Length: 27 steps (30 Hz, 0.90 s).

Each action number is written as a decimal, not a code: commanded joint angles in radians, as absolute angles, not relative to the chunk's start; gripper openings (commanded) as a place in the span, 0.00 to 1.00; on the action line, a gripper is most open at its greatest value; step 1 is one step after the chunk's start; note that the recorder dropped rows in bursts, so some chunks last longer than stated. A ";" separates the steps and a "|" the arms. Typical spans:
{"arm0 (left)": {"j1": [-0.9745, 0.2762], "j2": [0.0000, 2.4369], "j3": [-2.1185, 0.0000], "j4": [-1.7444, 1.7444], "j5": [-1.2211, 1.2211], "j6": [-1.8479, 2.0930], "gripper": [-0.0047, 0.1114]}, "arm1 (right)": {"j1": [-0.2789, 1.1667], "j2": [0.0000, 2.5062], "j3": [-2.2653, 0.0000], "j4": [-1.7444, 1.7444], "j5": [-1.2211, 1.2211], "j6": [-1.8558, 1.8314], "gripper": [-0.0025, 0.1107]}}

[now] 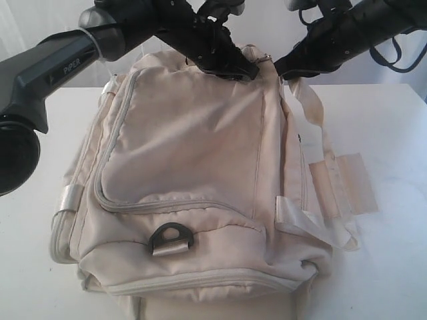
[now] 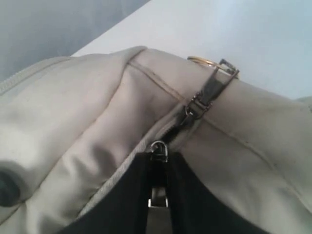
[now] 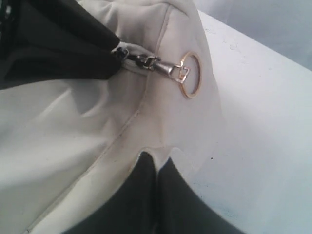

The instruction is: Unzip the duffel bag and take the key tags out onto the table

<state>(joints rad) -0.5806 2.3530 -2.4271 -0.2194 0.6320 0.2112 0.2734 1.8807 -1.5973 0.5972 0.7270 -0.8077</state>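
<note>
The cream duffel bag [image 1: 187,153] lies on the white table [image 1: 380,133] with its zippers closed. Both grippers are at its far top end. My left gripper [image 2: 158,163] is closing on a small metal zipper pull [image 2: 158,195], with the slider loop just past its tips. A second pull with a gold ring [image 2: 210,87] lies just past it on the fabric. My right gripper [image 3: 157,158] is shut on a fold of the bag's fabric, close to that ring pull [image 3: 189,74]. The key tags are hidden.
A black D-ring [image 1: 172,238] sits on the near end of the bag. Pale webbing handles [image 1: 313,120] and a flat strap pad [image 1: 347,183] trail onto the table to the right. The left arm [image 1: 60,67] crosses the upper left.
</note>
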 commanded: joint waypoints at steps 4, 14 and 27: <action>-0.582 2.351 -2.433 -0.238 0.640 0.211 0.04 | 0.268 1.846 -1.609 0.636 0.699 -0.807 0.02; -0.582 2.276 -2.433 -0.080 0.706 0.214 0.04 | 0.268 1.846 -1.609 0.636 0.696 -0.807 0.02; -0.580 2.215 -2.433 0.190 0.838 0.218 0.04 | 0.268 1.846 -1.609 0.636 0.696 -0.807 0.02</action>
